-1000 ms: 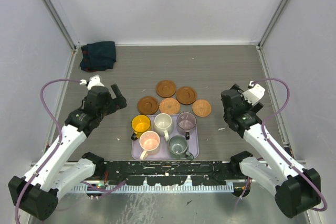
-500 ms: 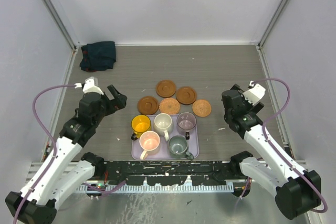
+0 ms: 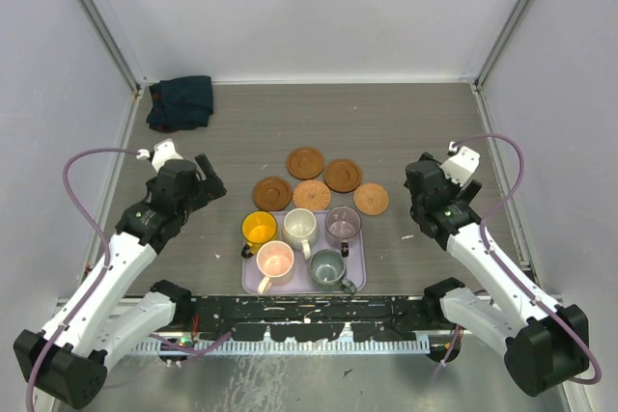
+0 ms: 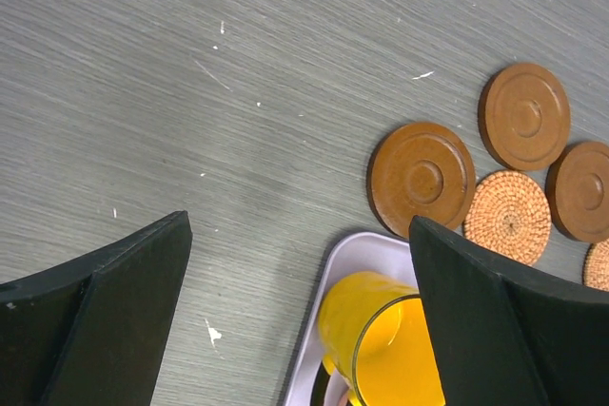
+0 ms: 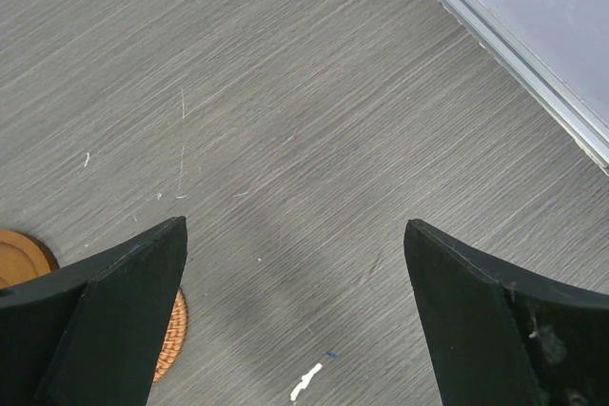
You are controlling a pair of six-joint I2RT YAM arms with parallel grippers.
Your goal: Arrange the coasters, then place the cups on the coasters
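Five coasters lie in a cluster behind the tray: dark brown ones (image 3: 305,162) (image 3: 342,176) (image 3: 272,193) and cork ones (image 3: 311,195) (image 3: 371,199). Five cups stand on the lilac tray (image 3: 359,260): yellow (image 3: 259,229), cream (image 3: 300,227), purple-grey (image 3: 342,224), pink (image 3: 275,260), grey-green (image 3: 327,265). My left gripper (image 3: 209,177) hangs open to the left of the coasters; its wrist view shows the gripper (image 4: 297,223) over bare table beside the yellow cup (image 4: 381,325) and the nearest brown coaster (image 4: 422,178). To the right of the cluster my right gripper (image 3: 418,190) is open and empty, with the gripper (image 5: 295,223) above bare table and a cork coaster (image 5: 178,335) at its left finger.
A dark folded cloth (image 3: 181,102) lies at the back left corner. White walls and metal frame rails (image 5: 504,40) border the table on three sides. The arm bases and a cable track run along the near edge.
The left wrist has drawn slightly back to the left and the right wrist has turned a little in place. Both grippers stay open. Cups and coasters have not moved.
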